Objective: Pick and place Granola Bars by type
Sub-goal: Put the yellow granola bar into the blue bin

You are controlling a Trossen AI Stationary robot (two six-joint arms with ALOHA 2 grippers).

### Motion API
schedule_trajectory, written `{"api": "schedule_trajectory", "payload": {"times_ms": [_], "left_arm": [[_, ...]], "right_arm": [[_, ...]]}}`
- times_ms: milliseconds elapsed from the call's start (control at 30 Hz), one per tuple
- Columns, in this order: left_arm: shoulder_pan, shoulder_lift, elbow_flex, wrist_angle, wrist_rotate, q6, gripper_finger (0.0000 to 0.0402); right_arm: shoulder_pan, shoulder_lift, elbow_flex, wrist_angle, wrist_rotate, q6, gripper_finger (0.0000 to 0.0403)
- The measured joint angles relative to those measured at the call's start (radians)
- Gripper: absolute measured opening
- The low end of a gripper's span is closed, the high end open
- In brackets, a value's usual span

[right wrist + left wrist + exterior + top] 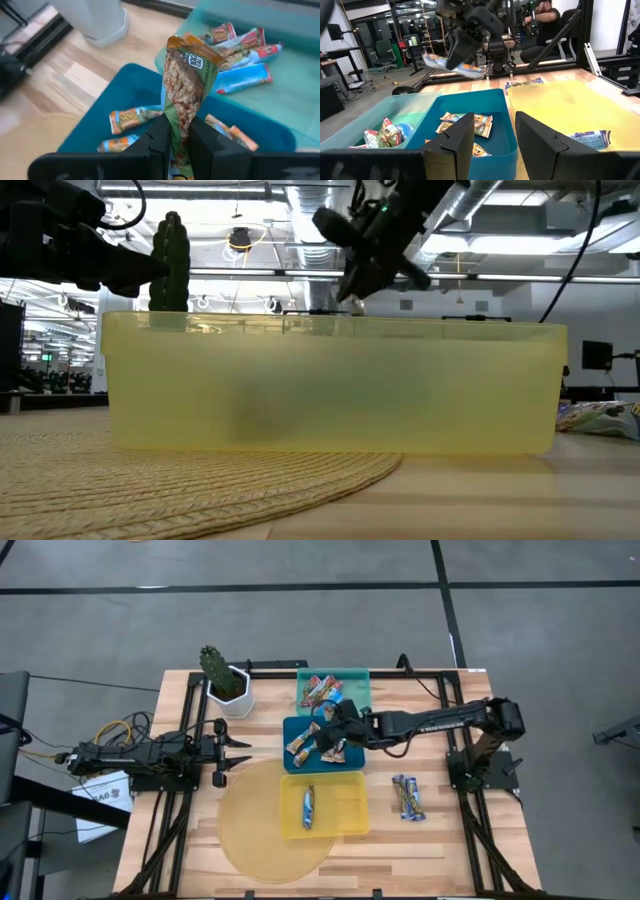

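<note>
Three trays sit in a row in the high view. The teal tray (355,690) holds red-multicolour bars (320,691). Tan-brown bars (299,744) lie in the blue tray (292,727), and one blue-white bar (309,807) lies in the yellow tray (345,810). Two more blue-white bars (407,797) lie flat on the table to the right of the yellow tray. My right gripper (330,740) hangs over the blue tray, shut on a tan-brown bar (187,80). My left gripper (492,142) waits open at the table's left, pointing at the trays. My right gripper pinches the tan-brown bar between its two fingers (160,137), partway along the bar's length (181,117). The fingers come from above, slanting down, and lie across the bar. The bar (470,71) is lifted clear above the blue tray, and its ends stick out on both sides of the fingers.
A cactus in a white pot (225,685) stands by the far edge, left of the teal tray. A round woven mat (255,830) lies under the yellow tray. Bare wood shows at the right and near sides. A person (545,20) sits beyond the table.
</note>
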Motion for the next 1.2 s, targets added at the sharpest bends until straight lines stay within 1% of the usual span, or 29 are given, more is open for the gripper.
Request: {"api": "schedule_trajectory", "payload": {"times_ms": [33,100,200,267,333,367,467,500,700,800,867,933,1033,1200], "left_arm": [[0.000,0.000,0.000,0.000,0.000,0.000,0.0137],[0.000,0.000,0.000,0.000,0.000,-0.002,0.0137],[0.000,0.000,0.000,0.000,0.000,-0.004,0.0137],[0.000,0.000,0.000,0.000,0.000,0.000,0.0137],[0.000,0.000,0.000,0.000,0.000,-0.002,0.0137],[0.000,0.000,0.000,0.000,0.000,-0.002,0.0137],[0.000,0.004,0.000,0.000,0.000,0.003,0.0137],[0.000,0.007,0.000,0.000,0.000,0.003,0.0137],[0.000,0.025,0.000,0.000,-0.002,0.003,0.0137],[0.000,0.032,0.000,0.000,-0.002,0.002,0.0137],[0.000,0.034,0.000,0.000,-0.002,-0.003,0.0137],[0.000,0.034,0.000,0.000,-0.002,-0.001,0.0137],[0.000,0.033,0.000,0.000,-0.001,0.003,0.0137],[0.000,0.033,0.000,0.000,-0.001,-0.001,0.0137]], "right_arm": [[-0.004,0.014,0.004,0.001,-0.001,0.019,0.0038],[-0.011,0.023,-0.004,-0.067,-0.014,0.054,0.0038],[-0.014,0.052,0.004,-0.083,-0.016,0.114,0.0038],[-0.019,0.065,-0.003,-0.139,-0.019,0.148,0.0038],[-0.021,0.088,0.001,-0.108,-0.034,0.175,0.0038],[-0.022,0.089,-0.003,-0.136,-0.049,0.178,0.0038],[-0.024,0.126,0.002,-0.107,-0.077,0.194,0.0037],[-0.024,0.138,-0.001,-0.130,-0.085,0.202,0.0037],[-0.024,0.186,-0.002,-0.120,-0.144,0.206,0.0037],[-0.024,0.207,0.001,-0.088,-0.143,0.205,0.0037],[-0.024,0.206,-0.004,-0.108,-0.146,0.205,0.0037],[-0.024,0.208,0.002,-0.083,-0.141,0.204,0.0037],[-0.024,0.209,-0.002,-0.096,-0.143,0.198,0.0038],[-0.024,0.212,-0.001,-0.095,-0.140,0.195,0.0057]]}}
